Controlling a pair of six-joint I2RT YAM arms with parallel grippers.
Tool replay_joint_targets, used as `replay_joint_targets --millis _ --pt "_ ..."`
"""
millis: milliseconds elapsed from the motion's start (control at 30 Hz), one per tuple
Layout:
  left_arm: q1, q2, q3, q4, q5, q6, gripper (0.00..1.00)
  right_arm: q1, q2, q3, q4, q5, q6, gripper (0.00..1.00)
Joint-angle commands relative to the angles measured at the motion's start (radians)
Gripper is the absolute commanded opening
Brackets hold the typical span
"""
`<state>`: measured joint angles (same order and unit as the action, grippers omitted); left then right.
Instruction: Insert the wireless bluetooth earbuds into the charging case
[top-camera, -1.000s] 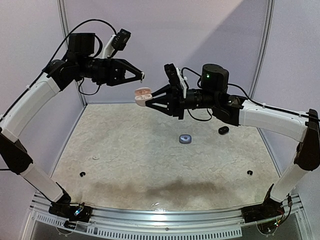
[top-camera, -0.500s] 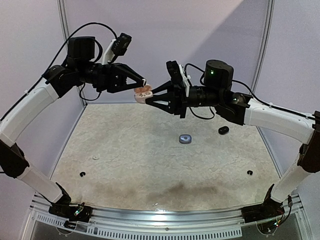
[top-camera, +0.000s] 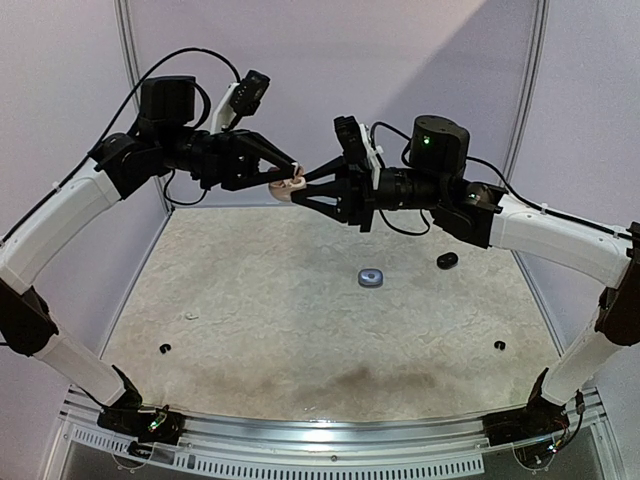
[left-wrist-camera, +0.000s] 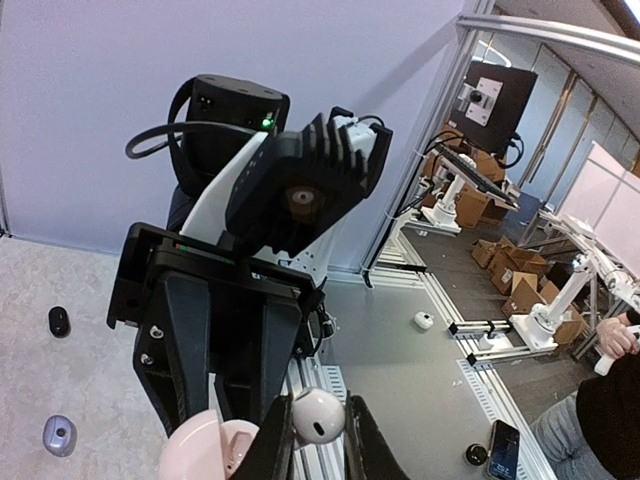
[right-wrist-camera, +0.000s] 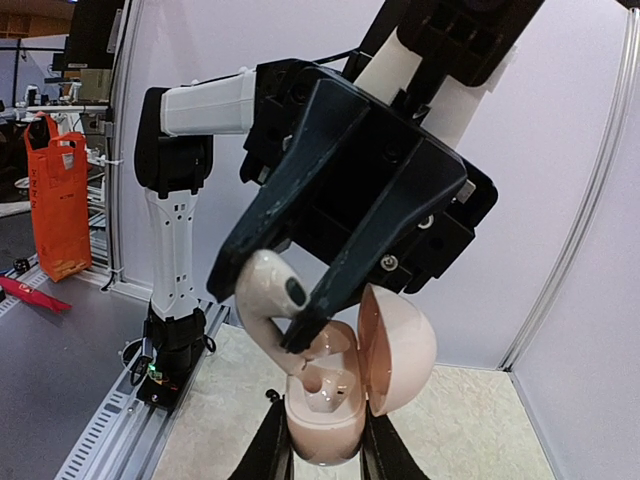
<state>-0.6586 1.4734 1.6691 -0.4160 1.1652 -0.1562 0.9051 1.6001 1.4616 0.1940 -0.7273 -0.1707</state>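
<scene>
The white earbud (right-wrist-camera: 262, 292) is high in the air over the far middle of the surface (top-camera: 300, 330). It is pinched between the two fingers of the left end effector (left-wrist-camera: 320, 440), which stand narrow around it. In the right wrist view the earbud is tilted. Its rounded end, which has a small dark mark, points up and to the left, and its stem points down toward the case (right-wrist-camera: 325, 415).

The pink case is open, with its lid swung up and to the right in that view and its moulded hollow facing the earbud. The earbud's lower end sits right at the mouth of the hollow. The pictures do not show whether it touches the case. The right end effector (right-wrist-camera: 325, 440) grips the lower body of the case from both sides, its fingers closed narrow on it.

From above, the two arms reach in from left and right and their end effectors meet tip to tip, well above the surface.

Below them and a little to the right, a grey case (top-camera: 371, 278) lies shut on the surface. A black case (top-camera: 447, 261) lies farther right and slightly farther back, apart from the grey one. A tiny white bit (top-camera: 190, 316) lies near the left edge, too small to identify.
</scene>
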Motion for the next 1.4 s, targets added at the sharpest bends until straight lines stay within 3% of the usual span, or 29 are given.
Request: replay_joint_targets --millis 0,733,1067,1367 --pt "-0.015 -0.010 -0.016 -0.018 -0.032 0.033 0.12 0.007 -0.029 0.018 -0.006 0.033 -0.009 0.07" --pt "-0.003 -0.012 -0.019 0.008 -0.063 0.003 0.12 0.020 -0.061 -0.002 0.034 0.000 -0.003 0.06" --pt "-0.006 -0.013 -0.042 0.001 -0.085 0.008 0.12 0.021 -0.071 -0.027 0.135 0.011 0.035 0.05" --pt "-0.023 -0.006 -0.038 -0.008 -0.162 0.038 0.13 0.037 -0.053 0.004 0.090 0.015 0.020 0.04"
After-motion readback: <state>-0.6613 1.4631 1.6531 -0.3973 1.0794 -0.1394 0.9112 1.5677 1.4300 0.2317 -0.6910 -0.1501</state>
